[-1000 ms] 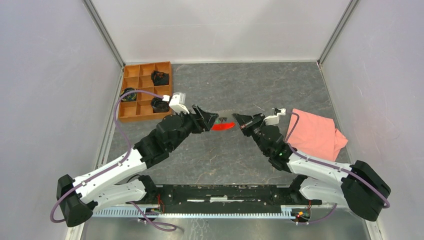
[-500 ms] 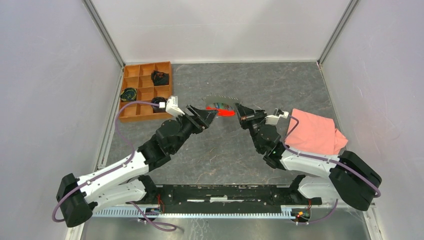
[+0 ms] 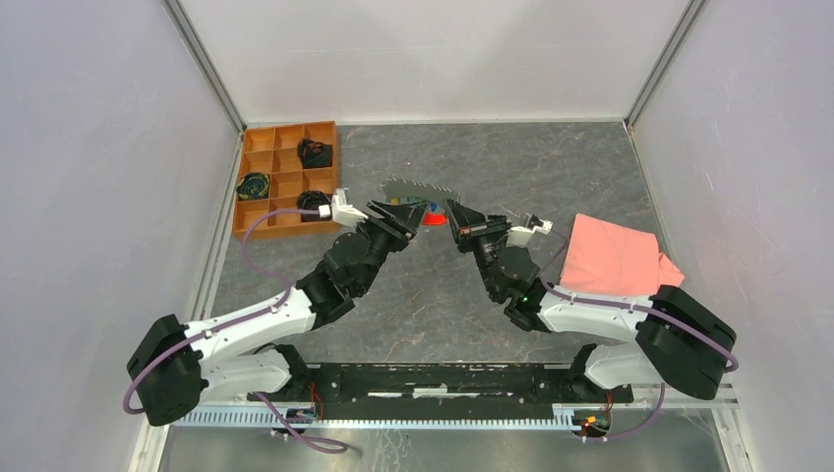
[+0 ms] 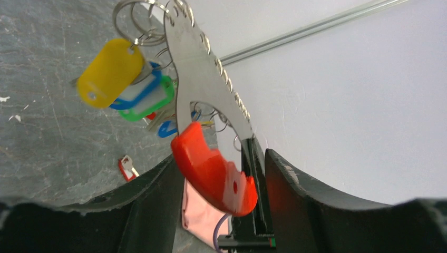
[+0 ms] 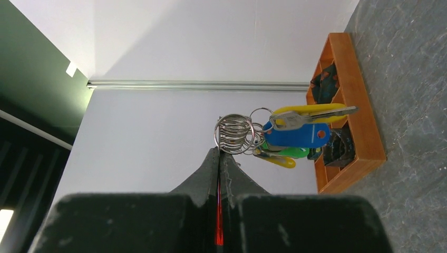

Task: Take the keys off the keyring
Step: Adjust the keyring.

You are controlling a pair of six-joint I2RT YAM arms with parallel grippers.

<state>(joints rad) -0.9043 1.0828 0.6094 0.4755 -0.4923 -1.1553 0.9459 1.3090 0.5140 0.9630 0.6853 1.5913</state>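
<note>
Nearest the arm bases, up off the table (image 3: 551,167): right gripper (image 3: 458,210), pressed tight on the keyring (image 4: 208,105), only a red sliver of strap showing in the seam between its fingers in the right wrist view. Facing it, left gripper (image 3: 401,216): jaws apart, standing either side of the strap's rounded red end. Cannot tell whether touching it.

Keyring held in the air, edge-on to the right wrist camera. Long axis in line with the right fingers and pointing away from them, red end low by the grippers, pale side climbing to a stack of rings (image 5: 235,135) at the far tip. From above, pale length running roughly left to right just beyond both fingertips.

Hung from those rings, the keys (image 4: 132,89): yellow head outermost, blue and green tucked behind, one bare blade aimed sideways toward the tray.

Below, flat on the table, one loose red-headed key (image 4: 126,167).

Farther right, a pink cloth (image 3: 615,261). Far left, a wooden compartment tray (image 3: 266,234) with dark items in some cells
</note>
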